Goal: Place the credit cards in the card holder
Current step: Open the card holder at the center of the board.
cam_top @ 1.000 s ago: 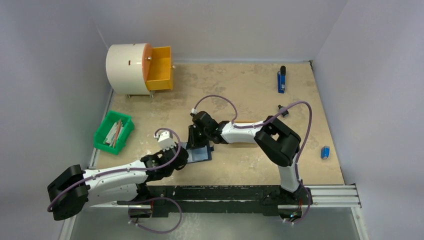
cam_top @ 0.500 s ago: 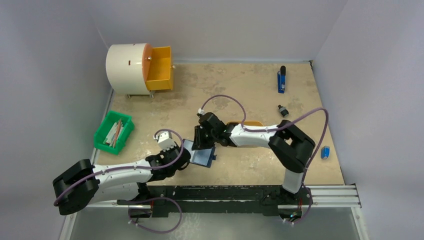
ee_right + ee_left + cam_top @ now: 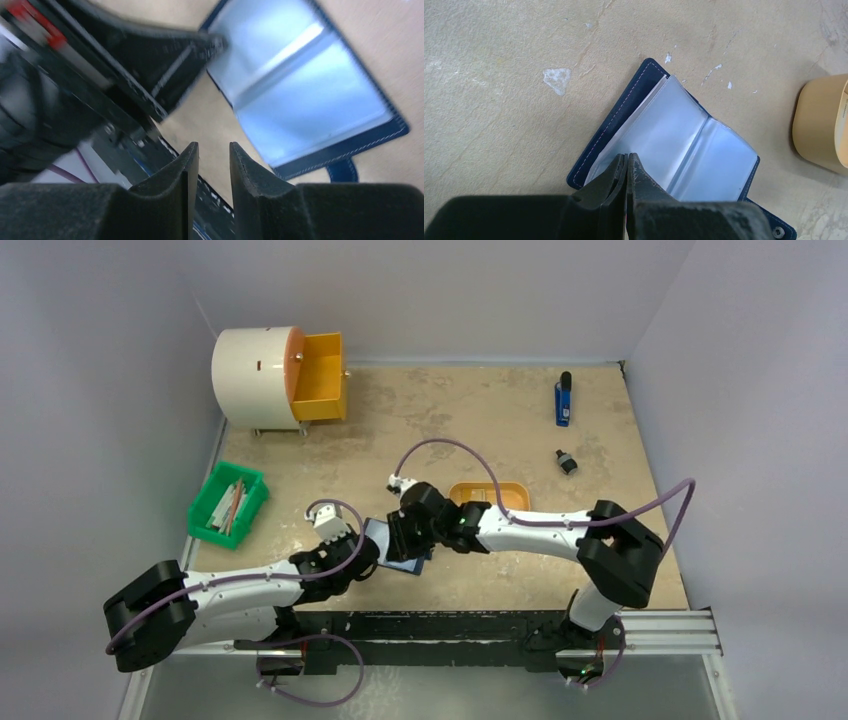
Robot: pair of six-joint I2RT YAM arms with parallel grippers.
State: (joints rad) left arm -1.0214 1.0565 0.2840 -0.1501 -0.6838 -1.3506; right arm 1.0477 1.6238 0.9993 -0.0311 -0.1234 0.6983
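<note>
Well off to the left of my left gripper (image 3: 626, 161), the green plastic bin (image 3: 203, 512) of long sticks sits by the table edge. The left fingers are pressed tight together, with no gap between them. Their tips lie on the near edge of the navy-blue folding card holder (image 3: 674, 145), which lies open and flat on the tan tabletop just ahead of them. Its clear pale-blue sleeves face up. I cannot tell whether a leaf of it is caught between the tips.

From the right wrist camera I see my right gripper (image 3: 211, 150) above the bare table just beside the holder. Its jaws are slightly apart and there is nothing in the narrow gap. The left arm's black fingertip touches the holder's far corner from there. Behind the right gripper, close to its forearm, is the orange oval plastic tray (image 3: 809, 125).
</note>
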